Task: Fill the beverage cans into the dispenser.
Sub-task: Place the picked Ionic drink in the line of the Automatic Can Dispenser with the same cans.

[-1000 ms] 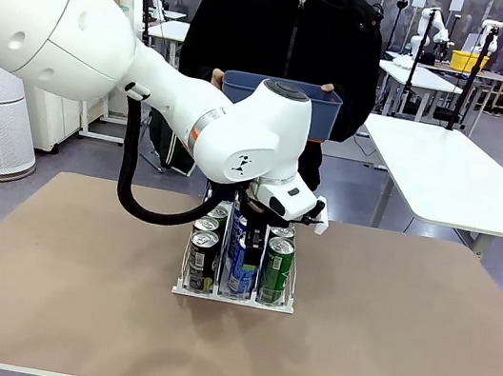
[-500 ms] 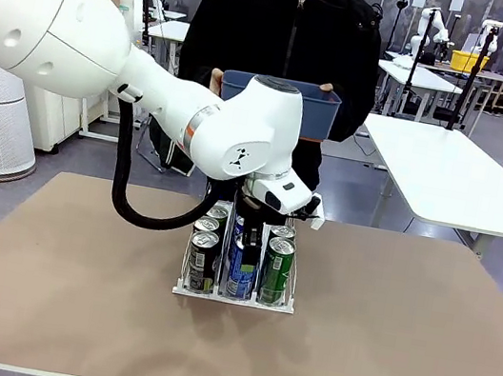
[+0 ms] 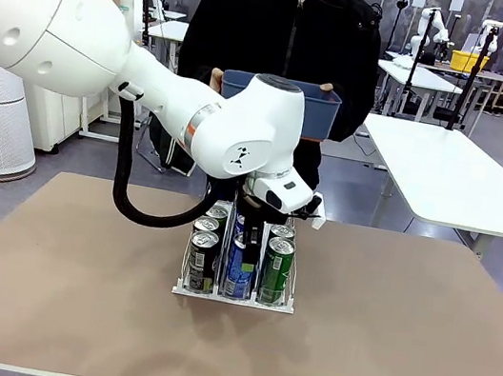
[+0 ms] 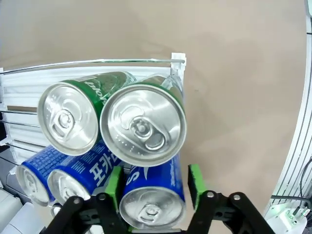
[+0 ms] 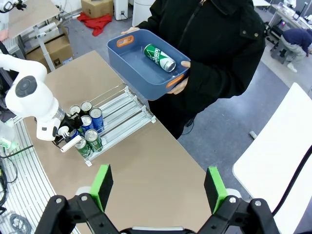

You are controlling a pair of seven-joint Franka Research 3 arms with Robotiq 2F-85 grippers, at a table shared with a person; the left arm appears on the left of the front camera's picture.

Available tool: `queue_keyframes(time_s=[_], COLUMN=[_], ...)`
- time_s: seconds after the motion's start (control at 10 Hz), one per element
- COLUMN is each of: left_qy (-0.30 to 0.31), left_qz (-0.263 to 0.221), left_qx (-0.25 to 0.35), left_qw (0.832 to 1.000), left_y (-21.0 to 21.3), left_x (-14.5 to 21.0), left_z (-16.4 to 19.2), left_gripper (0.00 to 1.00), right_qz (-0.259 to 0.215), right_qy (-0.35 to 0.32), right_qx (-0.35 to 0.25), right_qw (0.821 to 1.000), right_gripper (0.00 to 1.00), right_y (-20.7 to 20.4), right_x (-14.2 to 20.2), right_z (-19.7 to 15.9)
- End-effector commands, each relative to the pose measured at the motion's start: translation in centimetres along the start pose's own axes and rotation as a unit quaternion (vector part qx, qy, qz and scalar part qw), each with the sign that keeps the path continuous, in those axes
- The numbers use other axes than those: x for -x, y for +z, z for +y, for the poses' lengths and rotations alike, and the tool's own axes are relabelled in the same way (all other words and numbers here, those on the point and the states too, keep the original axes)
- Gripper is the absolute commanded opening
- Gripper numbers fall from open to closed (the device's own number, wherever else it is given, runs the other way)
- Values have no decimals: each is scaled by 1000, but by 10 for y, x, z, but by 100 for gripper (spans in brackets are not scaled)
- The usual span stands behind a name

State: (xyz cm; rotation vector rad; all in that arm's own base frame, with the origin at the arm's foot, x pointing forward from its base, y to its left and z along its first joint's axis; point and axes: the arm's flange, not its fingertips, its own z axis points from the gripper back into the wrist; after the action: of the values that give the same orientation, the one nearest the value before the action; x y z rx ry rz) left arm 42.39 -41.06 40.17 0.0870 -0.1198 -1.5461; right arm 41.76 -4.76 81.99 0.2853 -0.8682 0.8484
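Observe left gripper (image 4: 155,183) newly sprung wide, pads (image 4: 115,180) flanking the blue can (image 4: 152,195) left standing in the dispenser (image 4: 97,62) middle lane, midway between the table (image 3: 399,348) side edges. Count that can loaded. Note right gripper (image 5: 159,187) wide, empty. Fetch green can (image 5: 159,57) from blue tub (image 5: 139,70) next.

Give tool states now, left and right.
Left tool: open, pads straddling a blue can in the dispenser, apparently not gripping it.
Right tool: open, holding nothing.
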Motion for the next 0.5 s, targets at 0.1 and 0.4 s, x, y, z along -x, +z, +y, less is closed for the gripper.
queue_keyframes(time_s=[0.1,0.4], left_qy=[-5,0], left_qz=[-10,-14], left_qx=[-22,-19], left_qw=[1000,1000], left_y=[39,66], left_x=[9,9], left_z=[-15,-30], left_gripper=[81,100], right_qz=[-1,-1], right_qy=[-1,-1], right_qx=[1,1], right_qw=[1000,1000], right_gripper=[100,100], right_y=[-1,-1], right_x=[1,1], right_z=[0,0])
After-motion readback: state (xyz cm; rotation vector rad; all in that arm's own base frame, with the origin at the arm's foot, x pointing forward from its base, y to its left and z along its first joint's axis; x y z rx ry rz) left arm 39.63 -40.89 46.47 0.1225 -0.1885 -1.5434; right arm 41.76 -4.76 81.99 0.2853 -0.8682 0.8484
